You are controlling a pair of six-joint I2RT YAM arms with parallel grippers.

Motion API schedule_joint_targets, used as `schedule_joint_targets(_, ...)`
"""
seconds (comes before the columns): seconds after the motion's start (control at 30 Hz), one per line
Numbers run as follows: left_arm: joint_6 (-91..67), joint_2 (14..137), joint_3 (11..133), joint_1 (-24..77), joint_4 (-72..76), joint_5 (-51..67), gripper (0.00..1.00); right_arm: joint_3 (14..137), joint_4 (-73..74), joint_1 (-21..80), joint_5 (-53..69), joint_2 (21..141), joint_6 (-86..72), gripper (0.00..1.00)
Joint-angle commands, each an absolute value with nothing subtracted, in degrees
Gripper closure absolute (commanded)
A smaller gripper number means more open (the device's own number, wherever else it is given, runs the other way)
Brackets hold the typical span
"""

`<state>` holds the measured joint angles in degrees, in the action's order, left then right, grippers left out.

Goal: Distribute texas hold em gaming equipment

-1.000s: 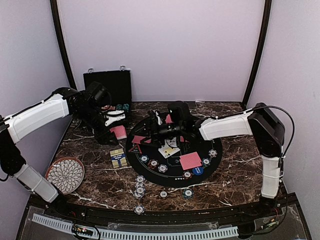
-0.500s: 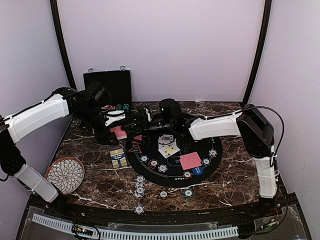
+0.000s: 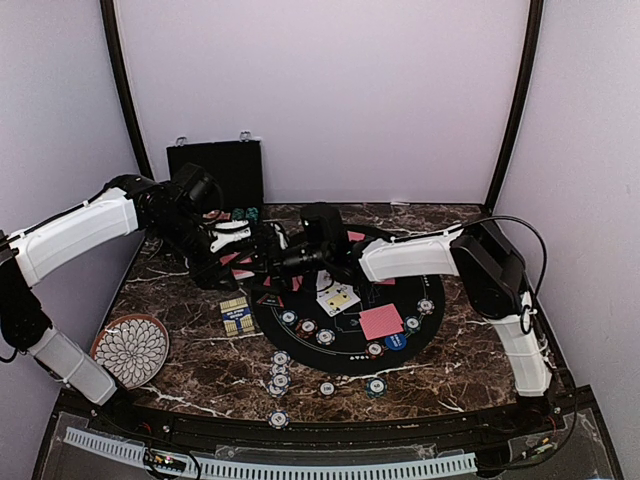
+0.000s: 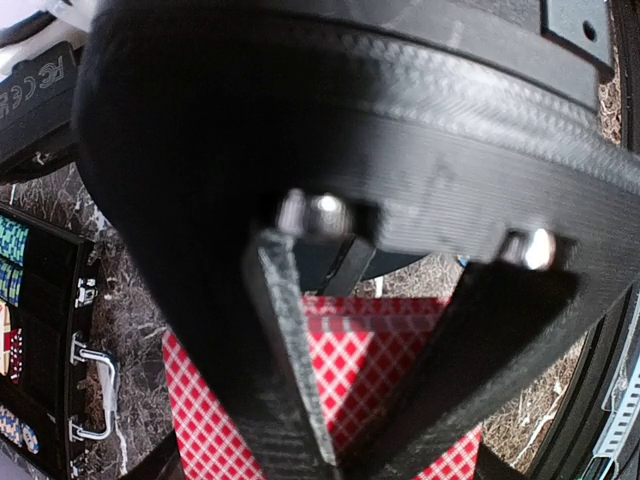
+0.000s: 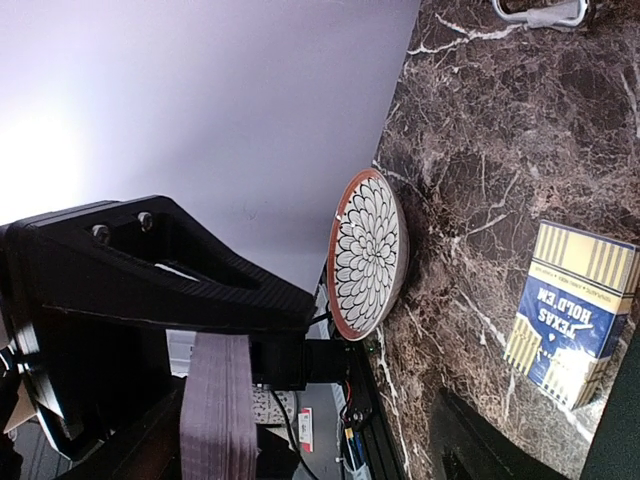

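My left gripper [image 3: 228,262] is shut on a stack of red-backed playing cards [image 4: 375,350] at the left rim of the round black mat [image 3: 345,355]. In the left wrist view both fingers [image 4: 290,380] press on the checked card backs. My right gripper [image 3: 264,254] reaches left across the mat, close beside those cards, and stands open [image 5: 350,440] with nothing between its fingers. Striped poker chips [image 3: 308,326] line the mat's front edge, and more chips [image 3: 280,380] lie off it. A red-backed card [image 3: 380,321] and face-up cards [image 3: 338,297] lie on the mat.
A blue and yellow card box [image 3: 235,314] [image 5: 570,315] lies left of the mat. The flower-patterned plate [image 3: 130,349] [image 5: 368,255] sits at the front left. The black hinged case [image 3: 215,173] stands open at the back left, holding chips [image 4: 12,250].
My right arm has swung left across the mat, from its middle to right beside the cards in my left gripper. The left arm has stayed put.
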<state>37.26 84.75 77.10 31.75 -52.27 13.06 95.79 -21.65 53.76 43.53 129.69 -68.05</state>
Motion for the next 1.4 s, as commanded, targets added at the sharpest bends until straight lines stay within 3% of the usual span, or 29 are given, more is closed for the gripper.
schedule_joint_targets(0.0,37.1,83.6,77.8,31.7,-51.7,14.3,1.00,96.2,-20.3,53.2,44.5,130.3,-67.6,0.20)
schedule_joint_targets(0.33,37.2,83.4,77.1,31.7,-51.3,13.6,1.00,88.8,-21.0,50.0,44.2,124.8,-66.6,0.33)
schedule_joint_targets(0.93,37.5,83.8,75.4,31.6,-50.3,11.7,1.00,84.7,-26.9,49.9,44.6,118.4,-71.4,0.77)
schedule_joint_targets(1.37,37.6,83.6,75.0,31.6,-50.3,11.3,1.00,86.7,-29.4,51.3,46.3,121.0,-74.1,0.80)
